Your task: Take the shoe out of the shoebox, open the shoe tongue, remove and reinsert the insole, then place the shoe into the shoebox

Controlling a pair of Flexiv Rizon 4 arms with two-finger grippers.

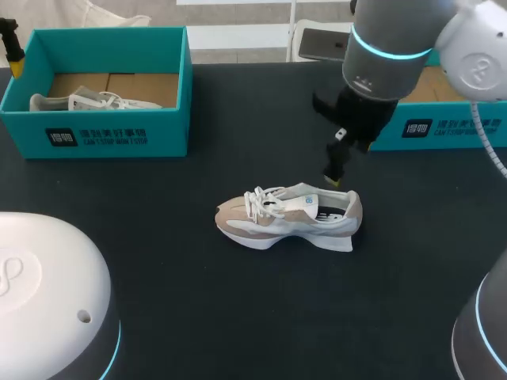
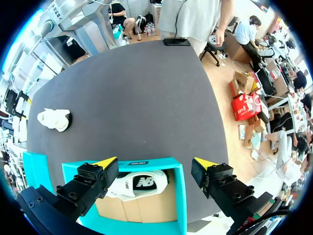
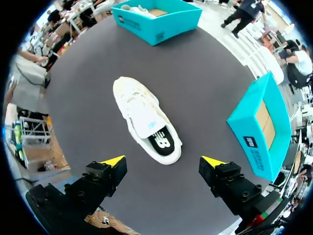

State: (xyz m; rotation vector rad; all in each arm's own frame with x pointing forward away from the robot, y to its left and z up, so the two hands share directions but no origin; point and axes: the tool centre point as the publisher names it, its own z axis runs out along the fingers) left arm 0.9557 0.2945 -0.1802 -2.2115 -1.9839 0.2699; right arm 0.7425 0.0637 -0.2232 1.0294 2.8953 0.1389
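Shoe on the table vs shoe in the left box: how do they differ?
The table shoe stands upright on the tabletop, fully in view; the boxed shoe lies inside the teal shoebox, partly hidden by its wall. The right hand hangs open over the table shoe's heel; the left hand, open, over the boxed shoe. Both are white lace-up sneakers.

shoe (image 1: 289,219): white, beige | insole (image 3: 159,142): black | shoebox (image 1: 162,127): teal | table (image 1: 238,317): dark grey

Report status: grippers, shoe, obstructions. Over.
Left gripper open over the left shoebox, second shoe inside. Right gripper open above the heel of the shoe, upright on the table. Nothing between them.
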